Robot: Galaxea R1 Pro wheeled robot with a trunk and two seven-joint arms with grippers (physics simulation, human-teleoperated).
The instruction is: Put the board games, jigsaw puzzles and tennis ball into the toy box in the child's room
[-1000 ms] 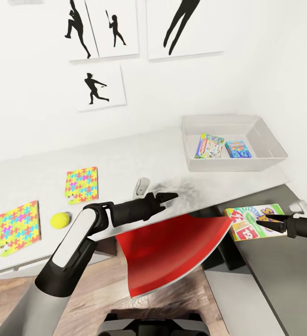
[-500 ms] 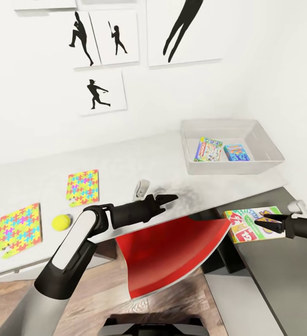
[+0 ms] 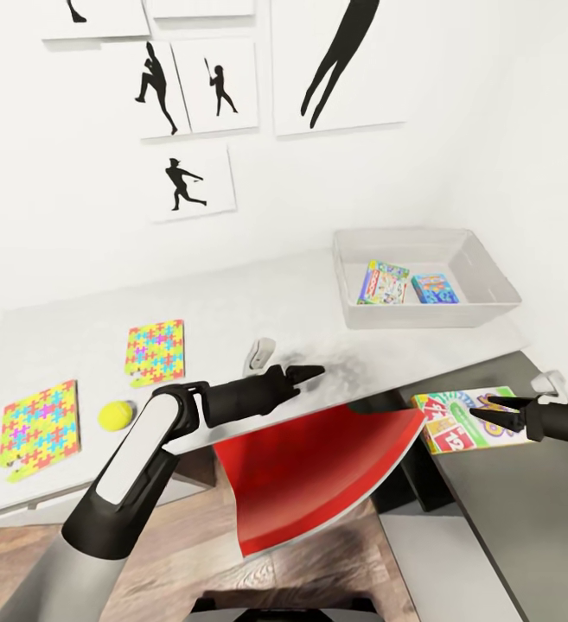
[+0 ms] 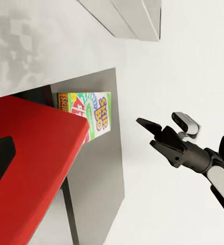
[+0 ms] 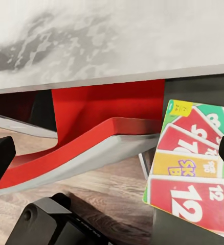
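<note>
Puzzles first, at the far left of the pale grey desk top: two flat multicoloured jigsaw boxes lie well apart from either arm, with the yellow-green tennis ball between them near the front edge. Next comes the left gripper, black and two-fingered, hovering low over the desk with its fingers wide open and nothing between them. Below it a red curved chair seat pokes out from under the desk. Farther right and back, the shallow light-grey plastic toy box sits on the desk and already holds the white-green game box and the blue one. Lowest and rightmost, the rainbow Skip-Bo game box lies flat on the dark grey cabinet top, its long axis running left to right. The right gripper points at it from the right, tips over its right half, fingers wide open and empty. That arm is clearly the nearer one, so the pick looks to be its job, with the toy box up and to its left afterward.
</note>
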